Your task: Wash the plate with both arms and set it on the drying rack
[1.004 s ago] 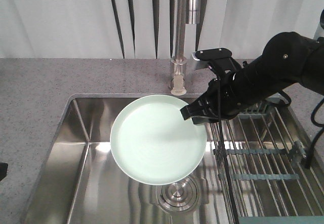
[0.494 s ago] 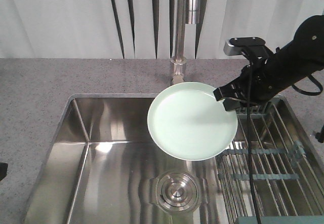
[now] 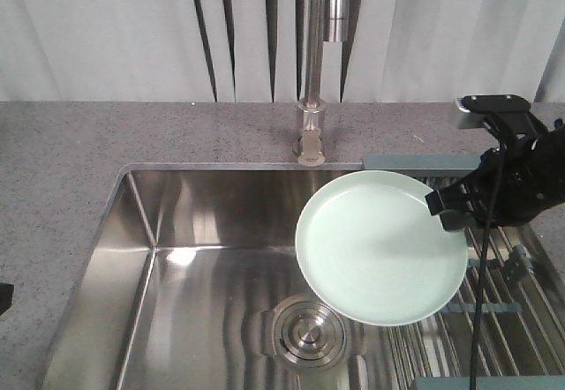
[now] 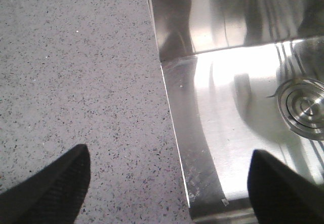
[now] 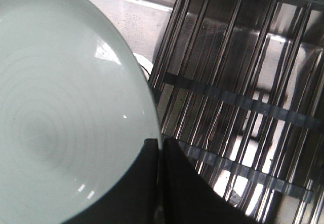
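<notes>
Entry: plate [image 3: 380, 247] covers the left rods of the drying rack [image 3: 521, 319]. The right arm [image 3: 530, 183] is cut off at the frame's right edge. The faucet [image 3: 312, 116] top is out of frame. Right wrist view: plate cropped at left.

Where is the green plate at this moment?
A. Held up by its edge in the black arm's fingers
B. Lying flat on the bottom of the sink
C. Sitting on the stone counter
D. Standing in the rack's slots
A: the right arm's fingers pinch the rim of the plate, which hangs in the air over the sink, next to the drying rack and not resting on anything.
</notes>
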### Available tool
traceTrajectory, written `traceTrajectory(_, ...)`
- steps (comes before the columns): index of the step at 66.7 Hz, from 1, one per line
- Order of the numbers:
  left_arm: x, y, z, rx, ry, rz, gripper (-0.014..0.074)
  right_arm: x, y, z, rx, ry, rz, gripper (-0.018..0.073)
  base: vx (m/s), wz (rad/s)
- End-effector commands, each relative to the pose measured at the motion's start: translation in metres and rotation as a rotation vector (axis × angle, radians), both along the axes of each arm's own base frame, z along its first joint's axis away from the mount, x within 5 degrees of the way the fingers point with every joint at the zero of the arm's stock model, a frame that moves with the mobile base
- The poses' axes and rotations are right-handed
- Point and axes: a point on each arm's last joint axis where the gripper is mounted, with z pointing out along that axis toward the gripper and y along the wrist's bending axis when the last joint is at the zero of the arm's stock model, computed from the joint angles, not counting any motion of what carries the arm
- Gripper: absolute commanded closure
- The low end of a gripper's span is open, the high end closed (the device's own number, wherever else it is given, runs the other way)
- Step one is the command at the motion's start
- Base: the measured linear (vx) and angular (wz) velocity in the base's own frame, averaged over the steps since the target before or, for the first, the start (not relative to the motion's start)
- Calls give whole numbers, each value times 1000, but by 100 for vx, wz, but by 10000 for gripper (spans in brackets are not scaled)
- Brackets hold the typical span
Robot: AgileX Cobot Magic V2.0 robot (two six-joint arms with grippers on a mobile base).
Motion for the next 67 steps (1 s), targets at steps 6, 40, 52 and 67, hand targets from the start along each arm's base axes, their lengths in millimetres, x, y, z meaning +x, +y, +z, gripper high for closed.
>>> traceTrajectory(6, 3, -1, 12, -25, -81, 10, 6, -22, 0, 12, 44, -82, -35, 561, 0, 0)
traceTrajectory(40, 3, -1, 12, -25, -81, 10, 6, -67, 30, -3, 109, -87, -4, 561, 0, 0)
traceTrajectory(52, 3, -1, 12, -25, -81, 10, 6, -65, 51, -5, 144, -103, 20, 561, 0, 0)
traceTrajectory(67, 3, -1, 12, -25, -81, 10, 6, -44, 76, -2, 158, -101, 72, 561, 0, 0)
